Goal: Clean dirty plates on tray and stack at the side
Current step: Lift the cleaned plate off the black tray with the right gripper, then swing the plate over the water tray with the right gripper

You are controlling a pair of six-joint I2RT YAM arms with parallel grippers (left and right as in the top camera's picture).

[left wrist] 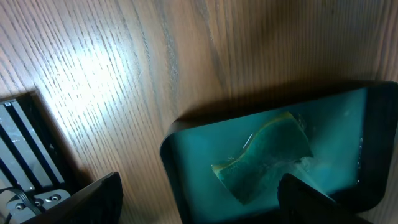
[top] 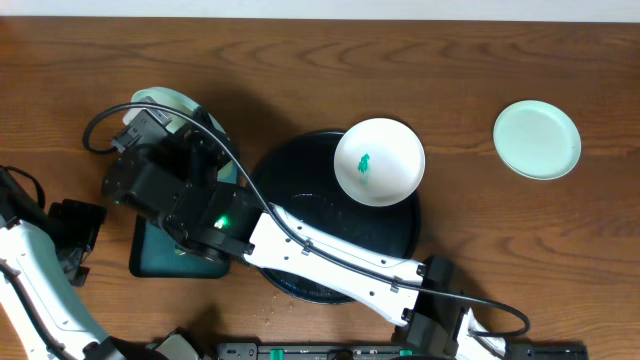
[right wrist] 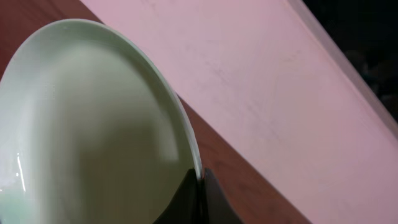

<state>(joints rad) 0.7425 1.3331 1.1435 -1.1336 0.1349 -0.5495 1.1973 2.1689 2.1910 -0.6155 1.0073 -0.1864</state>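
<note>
Green-smeared white plate (top: 380, 160), pale mint plate (right wrist: 93, 124), glossy black tray (top: 300, 185).

white plate (top: 379, 162), green smear at centre, rests on upper-right edge of glossy black tray (top: 385, 228). mint plate (top: 537, 139) flat on desk (top: 300, 60), well apart to the right. second mint plate (right wrist: 93, 137) tilted, rim pinched by right fingers (right wrist: 214, 202).

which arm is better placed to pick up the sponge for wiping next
Left, probably. The left fingers are open to the left of the sponge in the teal tray, while the right fingers are shut on the rim of a mint-green plate, so that arm is busy holding it.
</note>
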